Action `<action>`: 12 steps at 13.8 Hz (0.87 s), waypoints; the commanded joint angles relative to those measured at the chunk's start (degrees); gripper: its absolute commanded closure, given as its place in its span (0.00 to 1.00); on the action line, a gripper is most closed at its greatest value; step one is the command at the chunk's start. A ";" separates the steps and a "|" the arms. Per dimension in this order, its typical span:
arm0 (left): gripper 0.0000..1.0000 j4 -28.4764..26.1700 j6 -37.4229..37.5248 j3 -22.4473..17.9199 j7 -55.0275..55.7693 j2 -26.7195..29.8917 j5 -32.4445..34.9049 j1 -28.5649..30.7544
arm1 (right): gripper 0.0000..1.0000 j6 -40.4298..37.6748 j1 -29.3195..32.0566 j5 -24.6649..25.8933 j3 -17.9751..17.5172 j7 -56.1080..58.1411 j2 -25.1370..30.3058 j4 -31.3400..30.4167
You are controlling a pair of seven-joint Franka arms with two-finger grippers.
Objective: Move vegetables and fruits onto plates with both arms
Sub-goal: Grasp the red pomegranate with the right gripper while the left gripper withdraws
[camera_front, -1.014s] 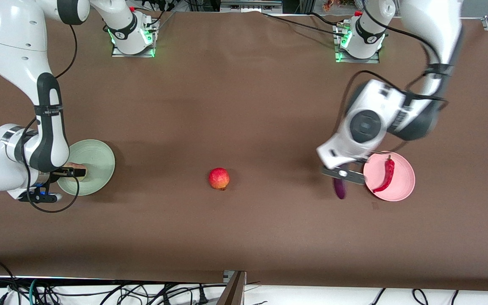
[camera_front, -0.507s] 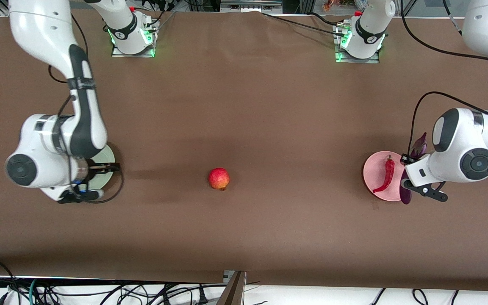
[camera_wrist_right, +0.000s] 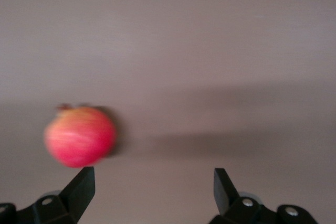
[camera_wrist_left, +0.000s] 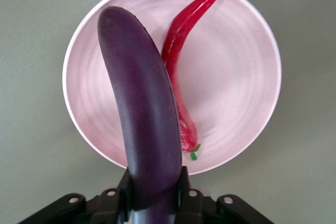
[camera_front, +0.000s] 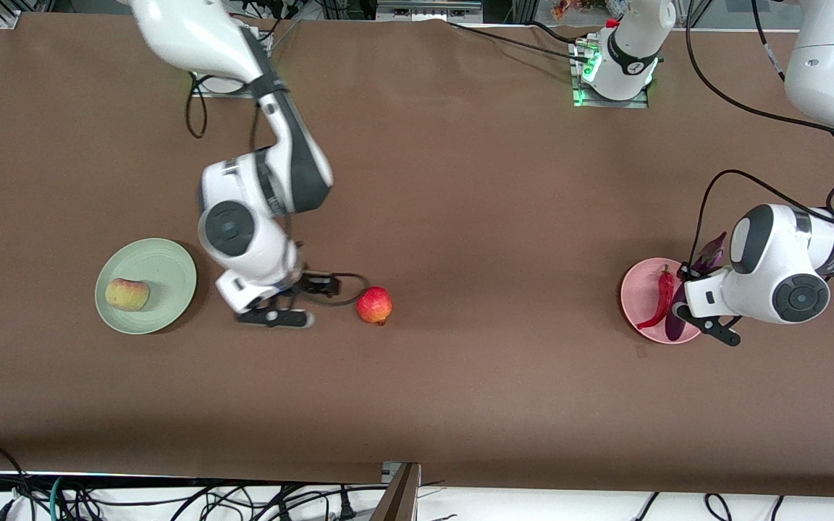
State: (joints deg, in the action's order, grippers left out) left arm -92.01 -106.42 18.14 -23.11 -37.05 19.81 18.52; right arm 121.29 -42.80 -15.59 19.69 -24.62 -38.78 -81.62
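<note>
**Front view: right arm off the green plate and beside the apple; left arm holds eggplant over pink plate**

Eggplant [camera_front: 676,324]: clamped in the left pincer [camera_front: 686,297], hanging over the pink plate [camera_front: 634,304] at the left arm's end of the desk [camera_front: 460,181]. Half a second ago it hung at the plate's rim; now its tip sits over the plate. Chili pepper [camera_front: 661,298] lies on the plate, same spot as before.

Peach [camera_front: 127,294] sits on the green plate [camera_front: 163,271] at the right arm's end. A second ago the right pincer was at it, and half a second ago the arm covered it; now it lies in plain sight, nothing touching it.

Apple-like fruit [camera_front: 374,305] is mid-desk and has not moved across all three frames. Right pincer [camera_front: 301,298] has swung from the green plate to just beside the fruit, on the green-plate side.

Left wrist view adds: eggplant [camera_wrist_left: 144,108] gripped near its middle between the shut jaws of the left pincer [camera_wrist_left: 152,198], its body crossing the pink plate [camera_wrist_left: 236,77] alongside the chili [camera_wrist_left: 181,66]. Whether they touch, cannot tell.

Right wrist view adds: right pincer [camera_wrist_right: 152,187] jaws spread wide, holding nothing; fruit [camera_wrist_right: 80,136] is off toward one fingertip [camera_wrist_right: 84,182], not between them. Front view alone doesn't show that gap.
</note>
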 commanded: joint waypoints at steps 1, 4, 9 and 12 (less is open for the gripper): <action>0.00 1.05 0.25 0.94 -1.32 -0.47 0.32 0.81 | 0.00 7.53 -1.67 -1.46 -0.69 -3.76 -2.25 -0.03; 0.00 1.13 0.25 1.20 -1.32 -0.47 0.32 0.81 | 0.00 13.17 -2.73 -1.11 -2.02 -4.57 -4.98 -0.03; 0.00 1.40 0.51 2.95 -1.32 4.78 0.40 0.64 | 0.00 18.45 -4.05 -1.02 -2.63 -4.21 -9.02 -0.03; 0.00 1.40 1.04 4.80 -0.44 12.33 -2.48 0.90 | 0.00 20.39 -4.75 -0.93 -3.34 -4.30 -10.70 -0.03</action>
State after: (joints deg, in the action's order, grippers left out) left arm -89.05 -106.60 22.15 -23.12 -31.41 19.37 18.87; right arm 139.88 -46.85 -15.77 16.33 -29.00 -48.62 -81.79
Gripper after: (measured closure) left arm 0.000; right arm 0.000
